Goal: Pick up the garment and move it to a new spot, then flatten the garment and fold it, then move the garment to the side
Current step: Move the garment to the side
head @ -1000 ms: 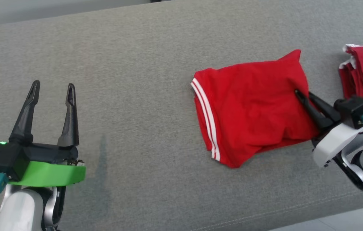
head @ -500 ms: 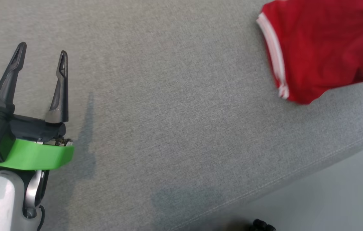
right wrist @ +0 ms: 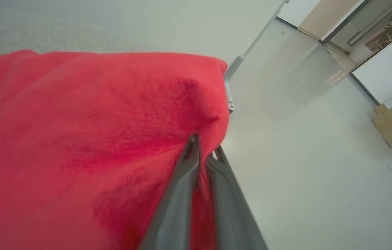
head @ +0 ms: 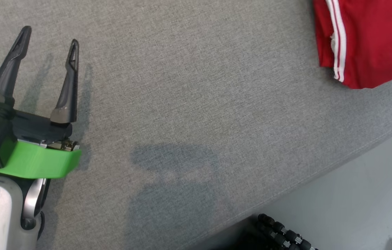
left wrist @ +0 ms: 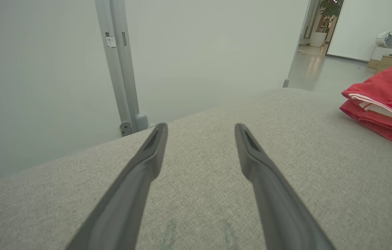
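A: Where does the head camera look?
B: Steeply down on the grey cushion (head: 196, 86), with the red garment (head: 366, 41) at the upper right.
A: The wrists?
B: Left skims low across that cushion (facing a pale wall (left wrist: 199, 52)); right sits close on the red garment, shared with the head.

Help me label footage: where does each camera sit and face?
Head: from the head, down at the grey cushion; left gripper shows, jaws open.
Left wrist: along those jaws, across the cushion toward a wall.
Right wrist: along the right gripper, jaws shut on the red garment.
Head and right wrist share the garment.
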{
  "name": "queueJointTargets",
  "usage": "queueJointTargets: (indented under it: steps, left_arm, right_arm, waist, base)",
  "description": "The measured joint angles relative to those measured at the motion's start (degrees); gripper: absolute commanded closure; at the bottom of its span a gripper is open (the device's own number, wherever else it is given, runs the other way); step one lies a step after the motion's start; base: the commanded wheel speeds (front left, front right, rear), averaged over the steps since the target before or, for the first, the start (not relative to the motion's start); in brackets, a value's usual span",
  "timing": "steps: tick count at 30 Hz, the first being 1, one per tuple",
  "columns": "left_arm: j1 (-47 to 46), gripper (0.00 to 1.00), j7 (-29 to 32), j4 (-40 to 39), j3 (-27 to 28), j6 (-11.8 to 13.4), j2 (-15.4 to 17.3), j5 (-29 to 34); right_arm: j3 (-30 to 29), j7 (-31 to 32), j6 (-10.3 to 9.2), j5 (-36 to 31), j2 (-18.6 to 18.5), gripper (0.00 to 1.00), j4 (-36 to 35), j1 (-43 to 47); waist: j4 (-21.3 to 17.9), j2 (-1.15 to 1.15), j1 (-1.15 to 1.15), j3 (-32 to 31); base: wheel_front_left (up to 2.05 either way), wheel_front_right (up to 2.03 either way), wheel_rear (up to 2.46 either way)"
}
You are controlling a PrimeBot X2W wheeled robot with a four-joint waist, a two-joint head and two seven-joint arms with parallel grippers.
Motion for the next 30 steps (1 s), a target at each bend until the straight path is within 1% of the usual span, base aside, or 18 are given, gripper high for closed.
queueJointTargets:
  steps: [5,8,11,12,15,20,26,30]
  left_arm:
    - [-0.24,0.0,0.26,-0.12,-0.62,0.01,0.01,0.15]
    - [0.02,0.0,-0.08,0.3,-0.78,0.09,-0.04,0.14]
    - [0.78,0.0,-0.82,1.29,-1.03,0.49,-0.33,-0.01]
    - [1.17,0.0,-1.0,1.72,-1.11,0.54,-0.51,-0.04]
    - [2.5,0.0,-2.04,2.66,-1.48,0.92,-1.31,-0.51]
    - [4.96,0.0,-4.23,4.75,-1.59,1.86,-2.48,-1.12]
    - [7.25,0.0,-6.86,7.31,-1.55,2.86,-4.1,-2.21]
    - [9.17,0.0,-8.38,8.76,-1.43,3.6,-5.13,-3.24]
  right_arm:
    - [-2.58,-3.88,0.0,-2.37,3.28,0.0,7.95,-2.22]
    - [-4.35,-5.72,0.0,-3.47,5.55,0.0,9.76,-2.34]
    - [-7.27,-6.44,0.0,-4.35,7.51,0.0,8.68,-1.7]
    - [-8.28,-6.48,0.0,-4.9,8.21,0.0,7.67,-1.0]
    - [-12.62,-6.67,0.0,-7.03,10.36,0.0,1.6,2.26]
    - [-18.92,-6.72,-0.01,-11.24,15.37,0.0,-9.21,10.28]
    - [-21.18,-6.59,-0.01,-14.97,21.37,0.0,-20.34,18.35]
    - [-21.12,-4.28,0.0,-16.99,25.18,0.0,-26.98,22.75]
  waist:
    - [0.56,0.0,0.0,0.75]
    - [0.58,0.0,0.0,0.09]
    - [0.45,0.0,0.0,-1.26]
    - [0.42,0.0,0.0,-1.83]
    - [0.45,0.0,-0.01,-3.89]
    - [1.11,0.0,-0.02,-7.79]
    - [3.45,0.0,-0.02,-12.3]
    - [6.24,0.0,-0.02,-14.63]
  base:
    - [0.0,0.0,0.0]
    - [0.0,0.0,0.0]
    - [0.0,0.0,0.0]
    - [0.0,0.0,0.0]
    - [0.0,0.0,0.0]
    - [0.0,0.0,0.0]
    - [0.0,0.0,0.0]
    - [0.0,0.0,0.0]
